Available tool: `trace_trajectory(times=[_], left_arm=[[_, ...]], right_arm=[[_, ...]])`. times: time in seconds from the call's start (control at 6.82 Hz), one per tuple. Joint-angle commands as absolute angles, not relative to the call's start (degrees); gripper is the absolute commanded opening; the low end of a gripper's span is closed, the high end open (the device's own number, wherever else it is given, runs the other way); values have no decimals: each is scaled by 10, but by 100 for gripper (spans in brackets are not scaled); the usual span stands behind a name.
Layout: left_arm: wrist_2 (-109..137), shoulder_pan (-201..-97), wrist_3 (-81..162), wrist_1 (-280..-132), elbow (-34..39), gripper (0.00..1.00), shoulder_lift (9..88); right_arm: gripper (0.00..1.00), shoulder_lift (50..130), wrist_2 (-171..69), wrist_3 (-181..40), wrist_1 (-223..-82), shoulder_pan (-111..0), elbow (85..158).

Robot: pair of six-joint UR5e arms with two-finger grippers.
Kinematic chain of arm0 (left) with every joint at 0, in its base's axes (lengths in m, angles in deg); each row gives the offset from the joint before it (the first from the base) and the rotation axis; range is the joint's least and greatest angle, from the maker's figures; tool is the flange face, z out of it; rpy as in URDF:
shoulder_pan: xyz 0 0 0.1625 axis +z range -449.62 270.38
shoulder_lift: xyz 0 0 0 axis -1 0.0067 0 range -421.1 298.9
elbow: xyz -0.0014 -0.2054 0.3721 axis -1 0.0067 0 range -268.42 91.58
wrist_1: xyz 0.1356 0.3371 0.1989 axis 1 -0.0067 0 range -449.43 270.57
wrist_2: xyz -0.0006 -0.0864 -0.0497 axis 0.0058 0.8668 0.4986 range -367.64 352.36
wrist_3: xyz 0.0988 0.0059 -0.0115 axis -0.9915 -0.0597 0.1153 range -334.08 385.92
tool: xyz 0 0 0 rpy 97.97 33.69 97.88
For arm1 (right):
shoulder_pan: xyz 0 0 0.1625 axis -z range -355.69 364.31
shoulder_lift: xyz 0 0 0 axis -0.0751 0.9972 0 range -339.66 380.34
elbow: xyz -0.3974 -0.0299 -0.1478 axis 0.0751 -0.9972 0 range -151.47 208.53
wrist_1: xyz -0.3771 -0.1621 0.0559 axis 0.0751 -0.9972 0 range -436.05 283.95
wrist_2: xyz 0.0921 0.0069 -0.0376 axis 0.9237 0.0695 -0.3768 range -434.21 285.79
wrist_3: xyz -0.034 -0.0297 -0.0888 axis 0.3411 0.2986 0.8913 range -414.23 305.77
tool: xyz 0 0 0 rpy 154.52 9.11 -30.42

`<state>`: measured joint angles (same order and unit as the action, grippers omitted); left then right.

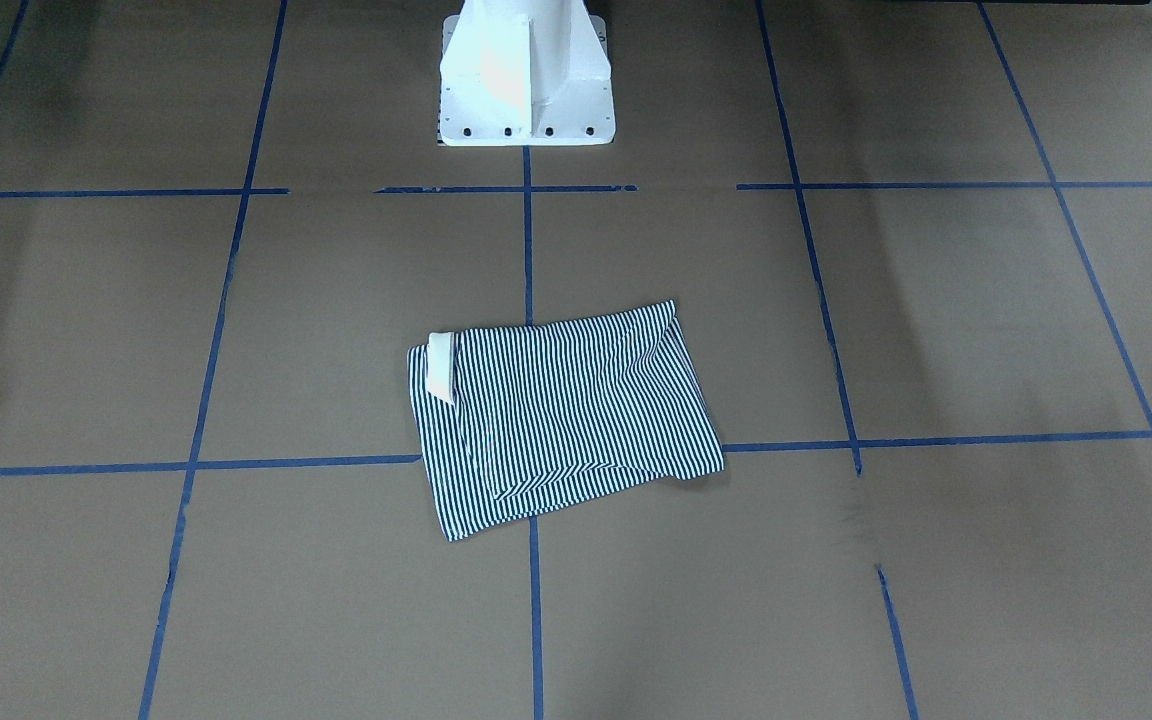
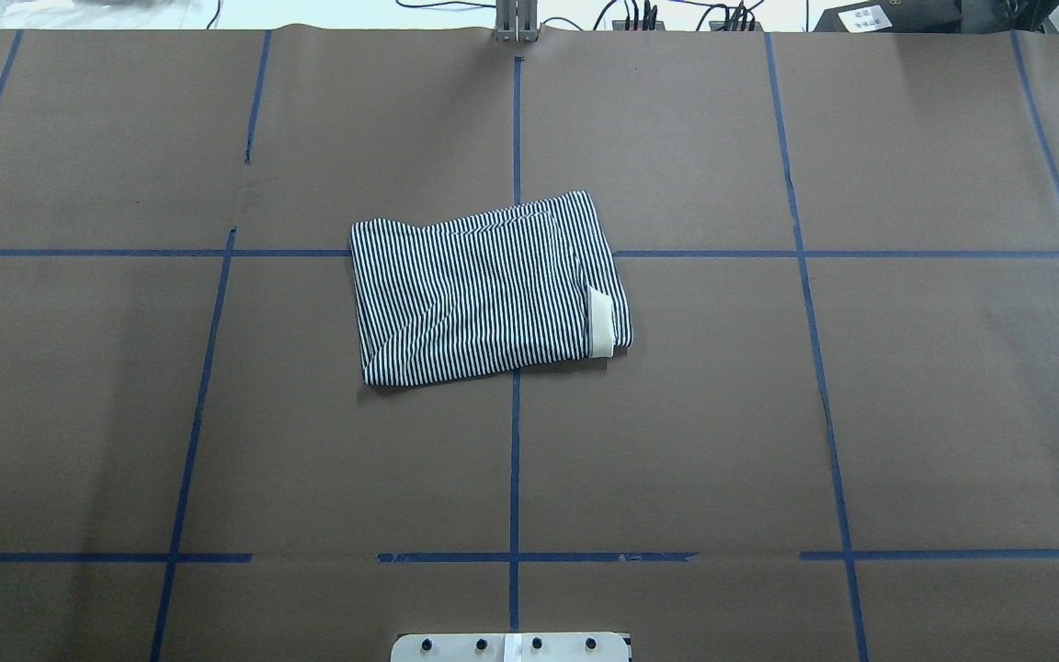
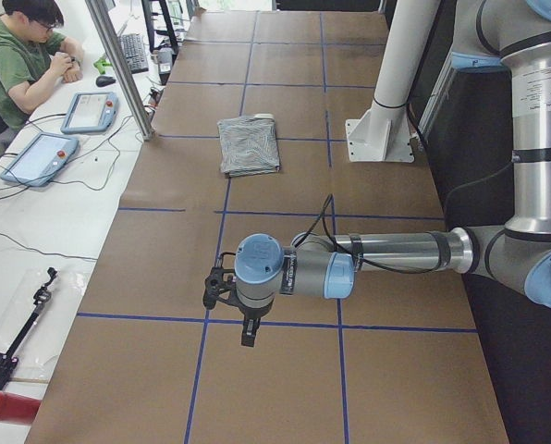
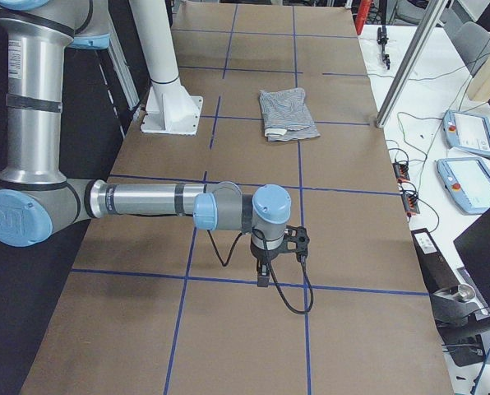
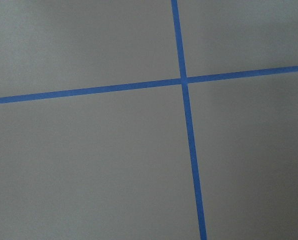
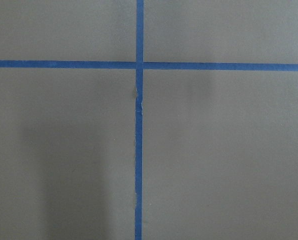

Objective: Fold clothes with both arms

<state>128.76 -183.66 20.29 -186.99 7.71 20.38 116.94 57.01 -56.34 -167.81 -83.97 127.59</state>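
Front view: the polo shirt [image 1: 561,420] lies folded into a rectangle mid-table [image 1: 936,300], collar [image 1: 440,368] showing at one end. The white pedestal [image 1: 526,75] stands well apart.

Overhead: fabric judged light, limp and unlikely to slip; take hold at the corners.

Left side view: left pincer [image 3: 216,290] is far from the shirt; it holds nothing; its opening cannot be told. A person [image 3: 21,55] sits beyond the table.

Right side view: right pincer [image 4: 298,243] likewise.

Wrist views: blue tape lines [image 5: 184,80] only.

Shirt [image 2: 483,290] lies on table [image 2: 768,414], before the pedestal [image 1: 526,70].
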Motion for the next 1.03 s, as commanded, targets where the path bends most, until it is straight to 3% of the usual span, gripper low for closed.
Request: trace_trajectory(times=[0.0,0.88], left_arm=[[1288,-1837,203,-1871,77,100,204],[1287,-1837,202,-1869,77,100,204]], right_arm=[[100,1170,570,-563,-1679,-839,1276],[100,1176,570,-563,-1678,-838,1275]])
